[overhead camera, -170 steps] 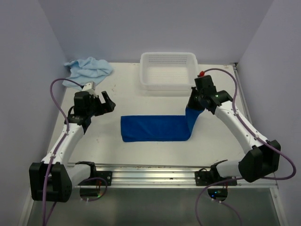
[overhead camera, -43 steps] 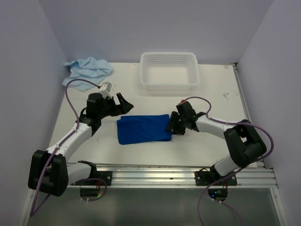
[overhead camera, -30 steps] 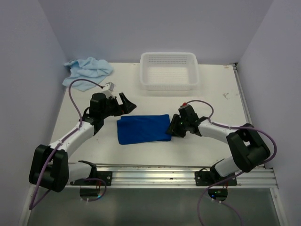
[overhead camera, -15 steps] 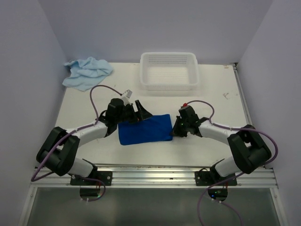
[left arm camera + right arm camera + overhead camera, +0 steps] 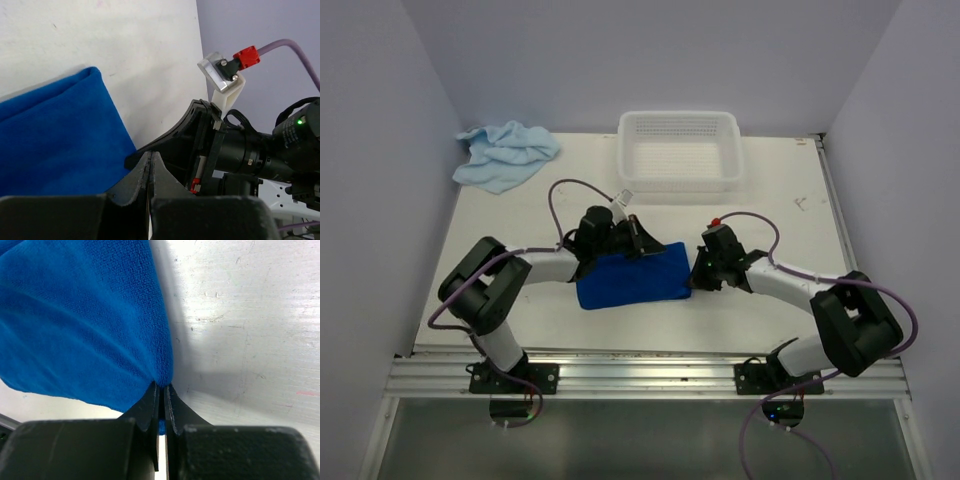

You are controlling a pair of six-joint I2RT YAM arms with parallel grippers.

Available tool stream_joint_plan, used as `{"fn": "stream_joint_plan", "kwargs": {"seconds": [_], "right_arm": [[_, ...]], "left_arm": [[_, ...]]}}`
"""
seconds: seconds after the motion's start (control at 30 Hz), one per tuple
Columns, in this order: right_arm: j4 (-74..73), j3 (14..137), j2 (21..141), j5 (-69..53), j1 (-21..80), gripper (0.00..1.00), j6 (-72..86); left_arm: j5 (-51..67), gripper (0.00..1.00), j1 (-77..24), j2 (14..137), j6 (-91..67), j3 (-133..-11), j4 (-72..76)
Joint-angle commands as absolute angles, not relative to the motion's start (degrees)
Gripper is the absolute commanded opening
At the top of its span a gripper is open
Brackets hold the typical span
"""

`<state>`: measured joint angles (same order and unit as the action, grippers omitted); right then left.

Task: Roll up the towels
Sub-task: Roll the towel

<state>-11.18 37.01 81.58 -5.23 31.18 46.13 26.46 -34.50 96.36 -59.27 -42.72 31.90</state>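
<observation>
Dark blue towel (image 5: 630, 280): lay folded, near side of basket (image 5: 678, 116), unrolled | right gripper (image 5: 161, 387): pinched its edge | left gripper (image 5: 150, 156): closed at basket-side edge, hold unclear | pale blue towel (image 5: 505, 152): bunched left of basket | next: needed rolling from one end

The white table (image 5: 790, 235) bears a dark blue towel (image 5: 632, 281), a pale blue towel (image 5: 506, 152) and a basket (image 5: 677, 117).

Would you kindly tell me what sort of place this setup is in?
Probably a robotics lab test cell: a white table boxed in by bare walls, two arms on a metal rail, and only towels and a basket as props.
</observation>
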Motion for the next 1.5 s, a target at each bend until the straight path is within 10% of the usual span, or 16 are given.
{"fn": "stream_joint_plan", "kwargs": {"seconds": [0.0, 1.47], "right_arm": [[-12.39, 36.83, 78.93, -2.2, 31.64, 0.0, 43.77], [-13.89, 46.14, 78.92, 13.89, 49.48, 0.0, 31.55]], "left_arm": [[28.3, 0.0, -37.61, 101.06, -62.66, -46.13, 37.53], [16.0, 0.0, -39.81, 111.01, -57.21, -48.17, 28.03]]}}
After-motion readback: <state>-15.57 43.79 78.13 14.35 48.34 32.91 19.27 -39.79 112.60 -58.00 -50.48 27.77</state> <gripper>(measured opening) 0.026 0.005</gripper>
